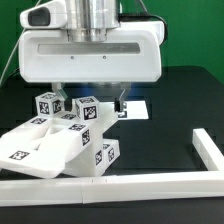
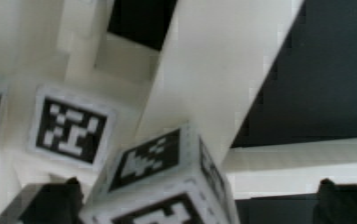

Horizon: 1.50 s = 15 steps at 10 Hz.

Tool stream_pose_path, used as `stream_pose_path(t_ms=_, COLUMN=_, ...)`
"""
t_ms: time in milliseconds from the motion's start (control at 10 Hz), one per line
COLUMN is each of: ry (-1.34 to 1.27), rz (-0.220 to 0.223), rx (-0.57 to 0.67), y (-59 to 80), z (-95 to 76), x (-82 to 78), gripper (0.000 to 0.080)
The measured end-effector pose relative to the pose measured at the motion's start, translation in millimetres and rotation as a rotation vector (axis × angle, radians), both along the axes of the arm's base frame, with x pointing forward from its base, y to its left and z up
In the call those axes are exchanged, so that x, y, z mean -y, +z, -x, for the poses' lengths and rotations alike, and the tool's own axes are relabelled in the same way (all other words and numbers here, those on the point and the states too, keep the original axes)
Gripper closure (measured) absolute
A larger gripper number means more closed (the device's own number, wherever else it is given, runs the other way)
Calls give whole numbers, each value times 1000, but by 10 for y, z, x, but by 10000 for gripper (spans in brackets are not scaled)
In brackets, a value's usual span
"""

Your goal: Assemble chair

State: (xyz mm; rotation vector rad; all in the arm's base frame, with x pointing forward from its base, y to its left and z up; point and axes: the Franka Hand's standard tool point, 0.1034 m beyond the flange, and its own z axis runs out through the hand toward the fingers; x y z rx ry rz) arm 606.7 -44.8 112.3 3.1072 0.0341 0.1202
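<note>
The chair parts (image 1: 65, 140) sit heaped at about eight o'clock on the black table (image 1: 170, 115), their low edge touching the border rail (image 1: 120, 187). The marker board (image 1: 133, 108) lies flat near centre. From two to five o'clock the table lies bare. The gripper (image 2: 196, 200) hangs open, gripping nothing, its fingertips (image 2: 54, 200) straddling a tagged cube (image 2: 157, 175).

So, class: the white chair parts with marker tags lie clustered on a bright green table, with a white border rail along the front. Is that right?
Not quite. The table is black, not green; green shows only in the backdrop behind it, as the exterior view makes clear. The rest stands: the white chair parts with marker tags lie clustered, and the white border rail runs along the front.
</note>
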Motion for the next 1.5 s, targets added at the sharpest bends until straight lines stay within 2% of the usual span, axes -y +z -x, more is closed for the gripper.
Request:
stream_pose_path(t_ms=300, ry=-2, rz=0, rx=-2, y=-12, z=6, x=17, gripper=163)
stream_pose_path(t_ms=500, ry=-52, rz=-4, rx=-1, y=-17, z=8, x=18, gripper=515)
stream_pose_path(t_ms=1500, ry=-762, rz=-74, rx=18, y=-29, z=7, x=-7, gripper=523)
